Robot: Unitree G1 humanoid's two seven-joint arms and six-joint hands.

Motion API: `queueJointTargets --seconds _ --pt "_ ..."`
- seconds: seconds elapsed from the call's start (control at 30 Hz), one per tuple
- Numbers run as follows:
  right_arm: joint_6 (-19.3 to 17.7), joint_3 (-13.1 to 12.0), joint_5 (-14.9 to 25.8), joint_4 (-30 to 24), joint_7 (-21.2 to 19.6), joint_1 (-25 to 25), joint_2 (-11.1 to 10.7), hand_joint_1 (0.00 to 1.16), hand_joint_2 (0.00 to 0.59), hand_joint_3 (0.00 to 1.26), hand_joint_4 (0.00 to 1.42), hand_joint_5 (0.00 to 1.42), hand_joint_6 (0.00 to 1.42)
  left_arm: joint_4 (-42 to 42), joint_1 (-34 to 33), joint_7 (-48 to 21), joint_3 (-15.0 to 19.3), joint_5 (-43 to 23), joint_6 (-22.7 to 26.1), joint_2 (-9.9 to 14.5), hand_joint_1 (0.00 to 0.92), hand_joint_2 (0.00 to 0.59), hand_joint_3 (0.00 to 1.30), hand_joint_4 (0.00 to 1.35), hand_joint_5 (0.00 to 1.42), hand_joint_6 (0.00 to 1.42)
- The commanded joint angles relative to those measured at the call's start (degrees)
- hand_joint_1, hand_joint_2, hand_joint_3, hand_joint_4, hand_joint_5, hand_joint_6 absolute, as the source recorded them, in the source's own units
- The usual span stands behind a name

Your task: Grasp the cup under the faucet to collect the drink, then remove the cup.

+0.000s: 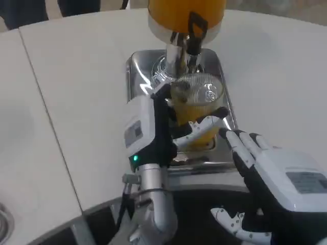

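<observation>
Nearest, at the lower right of the frame, the right hand (276, 178) hovers well above the white worktop (76, 92) with its fingers spread and nothing in them, just beside the steel drip tray (140, 76). Left of it, in the lower centre, the left hand (153, 127) rises on its silver forearm and wraps its fingers around the clear cup (200, 104), which stands on the tray directly beneath the faucet (191, 38). Orange drink already fills the cup's lower part, roughly half by the look of it. Farthest, at the top centre, sits the orange juice dispenser (186, 10). So the grasp seems done and collecting is well along; whether juice is flowing now I cannot tell. Drawing the cup out from under the faucet is what remains.
</observation>
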Motion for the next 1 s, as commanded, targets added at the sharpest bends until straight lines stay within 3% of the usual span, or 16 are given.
queueJointTargets --seconds 0.03,0.3,0.63,1.0 --pt "-0.4 -1.0 2.0 1.8 -1.9 0.0 -1.4 0.45 0.429 0.00 0.00 0.00 0.08 -2.3 1.1 -1.2 1.3 -0.9 -1.0 2.3 0.609 0.000 1.16 1.07 1.42 1.42" --pt "0.3 -2.2 4.2 4.0 -2.3 -3.2 -3.1 0.45 0.434 0.00 0.00 0.00 0.08 -5.2 2.7 -2.5 3.9 -1.9 -0.3 5.9 0.610 0.000 1.16 1.06 1.42 1.42" --pt "0.2 -1.7 4.4 3.8 -3.2 -2.6 -3.5 0.46 0.440 0.00 0.00 0.00 0.08 -8.8 4.4 -4.2 5.2 -2.5 -0.1 7.9 0.610 0.000 1.17 1.06 1.42 1.42" --pt "-0.5 -2.6 4.6 4.7 -5.4 -3.0 -6.1 0.46 0.442 0.00 0.00 0.00 0.09 -13.2 7.7 -8.2 8.7 -3.9 -0.8 12.8 0.611 0.000 1.17 1.04 1.42 1.42"
